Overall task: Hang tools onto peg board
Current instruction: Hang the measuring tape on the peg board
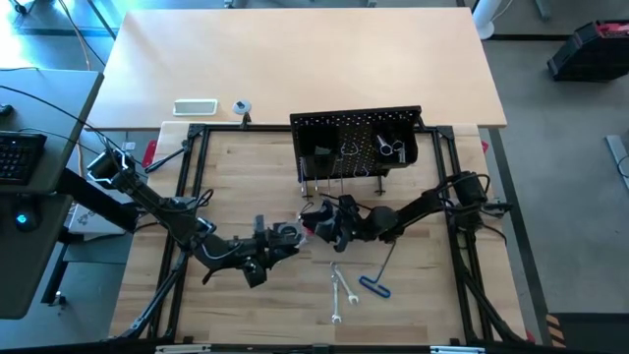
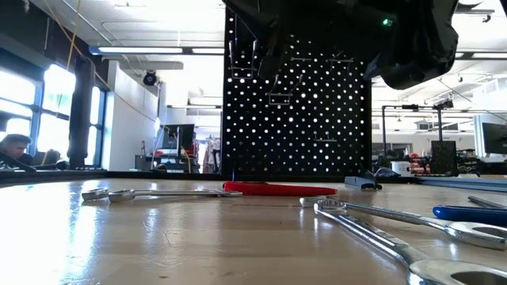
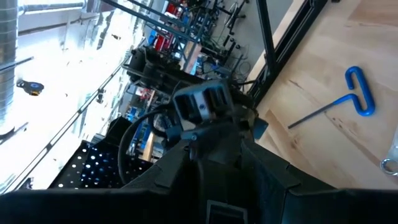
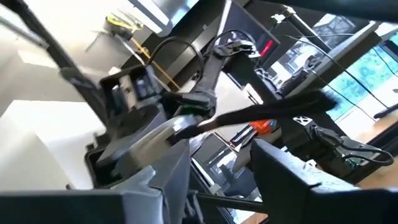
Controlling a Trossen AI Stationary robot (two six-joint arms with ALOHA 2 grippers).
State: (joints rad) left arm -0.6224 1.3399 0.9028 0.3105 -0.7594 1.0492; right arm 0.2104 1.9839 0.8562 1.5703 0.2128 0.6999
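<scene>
White tray (image 1: 195,106) on table (image 1: 295,59)

Both arms crowding the table middle before the peg board (image 1: 356,145), wrenches (image 1: 340,291) on open wood nearer front

both tools' (image 1: 313,229) fingers hidden, wrench (image 2: 396,237) cropped

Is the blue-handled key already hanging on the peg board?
No, the blue-handled key lies flat on the wooden table, in front of the peg board.
</scene>
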